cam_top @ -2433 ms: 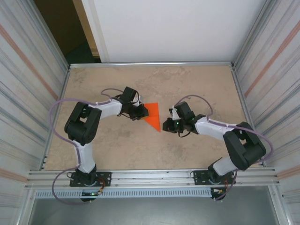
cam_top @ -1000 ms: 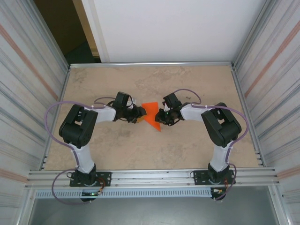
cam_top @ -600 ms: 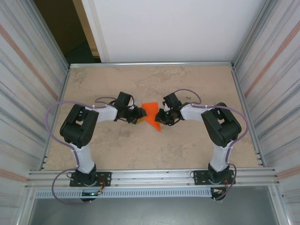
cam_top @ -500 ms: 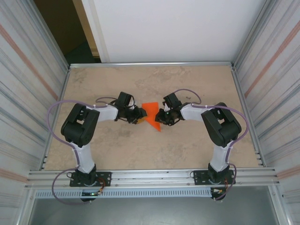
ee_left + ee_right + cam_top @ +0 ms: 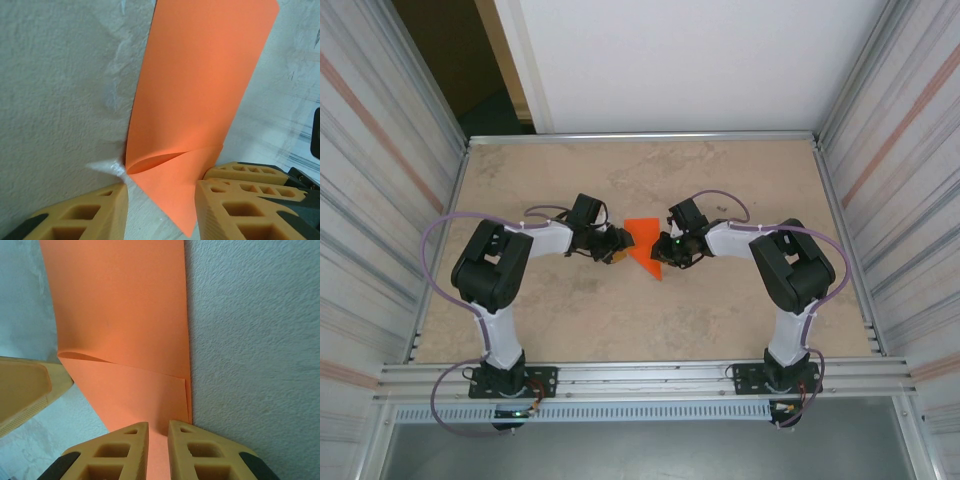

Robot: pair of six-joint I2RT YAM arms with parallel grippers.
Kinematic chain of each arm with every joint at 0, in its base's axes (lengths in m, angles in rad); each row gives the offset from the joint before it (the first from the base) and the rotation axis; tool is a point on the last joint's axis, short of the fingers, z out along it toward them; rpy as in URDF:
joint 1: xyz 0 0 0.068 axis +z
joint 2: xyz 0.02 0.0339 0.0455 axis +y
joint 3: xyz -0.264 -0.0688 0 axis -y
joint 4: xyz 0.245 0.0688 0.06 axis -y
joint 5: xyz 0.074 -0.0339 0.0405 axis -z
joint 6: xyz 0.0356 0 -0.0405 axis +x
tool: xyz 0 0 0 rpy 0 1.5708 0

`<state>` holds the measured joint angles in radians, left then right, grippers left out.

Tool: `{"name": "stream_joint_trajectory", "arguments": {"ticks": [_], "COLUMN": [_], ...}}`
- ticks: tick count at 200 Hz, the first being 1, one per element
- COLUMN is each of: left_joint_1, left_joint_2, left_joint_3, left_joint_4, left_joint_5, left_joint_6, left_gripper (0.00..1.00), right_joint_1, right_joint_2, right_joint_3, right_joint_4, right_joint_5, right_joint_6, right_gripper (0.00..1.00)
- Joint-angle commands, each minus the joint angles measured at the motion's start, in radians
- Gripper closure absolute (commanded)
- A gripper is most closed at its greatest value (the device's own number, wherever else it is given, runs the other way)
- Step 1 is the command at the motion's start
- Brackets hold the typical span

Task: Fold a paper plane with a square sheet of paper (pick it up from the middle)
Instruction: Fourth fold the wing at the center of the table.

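Observation:
The orange sheet of paper (image 5: 642, 242) lies mid-table, folded over into a shape that narrows to a point at its near end. In the left wrist view the sheet (image 5: 200, 90) has a loose flap, and its pointed corner lies between the spread fingers of my left gripper (image 5: 161, 187); the right finger (image 5: 235, 200) touches the paper's edge. My left gripper (image 5: 617, 247) sits at the sheet's left side, my right gripper (image 5: 663, 252) at its right. The right gripper (image 5: 158, 426) is nearly closed, its tips resting on the sheet (image 5: 125, 310) near the straight edge.
The beige table (image 5: 740, 180) is framed by metal rails (image 5: 640, 136) and ribbed side walls. One left-gripper finger (image 5: 22, 390) shows at the left of the right wrist view, close to the paper.
Since the earliest frame my right gripper has swung left from open table onto the paper's right edge. Over the last second both grippers and the sheet have barely moved.

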<state>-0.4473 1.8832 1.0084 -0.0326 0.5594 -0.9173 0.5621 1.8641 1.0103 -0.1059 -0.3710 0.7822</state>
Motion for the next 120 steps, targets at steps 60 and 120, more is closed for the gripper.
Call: {"name": "stream_joint_trajectory", "arguments": {"ticks": [60, 120], "left_joint_1": [0.003, 0.008], "left_joint_2": [0.010, -0.002], "left_joint_3": [0.036, 0.030], "left_joint_4": [0.024, -0.060], "left_joint_5": [0.064, -0.013], "left_joint_6": [0.008, 0.015], "left_gripper": [0.66, 0.64], "right_joint_1": [-0.004, -0.005], "right_joint_2": [0.050, 0.058], "right_joint_3": [-0.035, -0.038], "right_joint_4": [-0.051, -0.059], "right_joint_5": [0.020, 0.025], "right_joint_6": [0.005, -0.003], "right_gripper": [0.83, 0.84]}}
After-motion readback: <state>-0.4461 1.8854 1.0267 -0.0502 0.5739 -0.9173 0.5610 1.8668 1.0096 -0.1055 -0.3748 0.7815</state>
